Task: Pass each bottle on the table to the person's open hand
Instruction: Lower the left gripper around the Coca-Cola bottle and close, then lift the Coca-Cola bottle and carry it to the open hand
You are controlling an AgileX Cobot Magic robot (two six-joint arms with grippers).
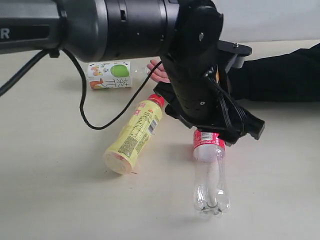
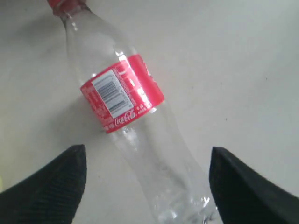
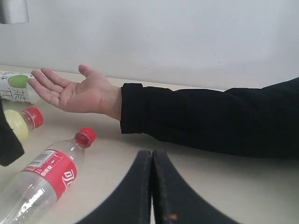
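Observation:
A clear bottle with a red label (image 1: 211, 175) lies on the pale table (image 1: 50, 190), its cap end hidden under my left arm. My left gripper (image 1: 214, 131) hangs over it, open; in the left wrist view the bottle (image 2: 124, 100) lies between the gripper's (image 2: 147, 186) spread fingers, untouched. The yellow bottle (image 1: 134, 136) lies to its left, and the short green-apple bottle (image 1: 110, 75) lies further back. The person's open hand (image 3: 77, 91) sticks palm up out of a black sleeve (image 3: 210, 119). My right gripper (image 3: 152, 161) is shut and empty, well above the table.
The person's black-sleeved arm (image 1: 280, 75) stretches across the back right of the table. A black cable (image 1: 85, 107) loops from my left arm down near the yellow bottle. The right wrist view also holds the clear bottle (image 3: 42, 179), yellow bottle (image 3: 21, 123) and green-apple bottle (image 3: 14, 86).

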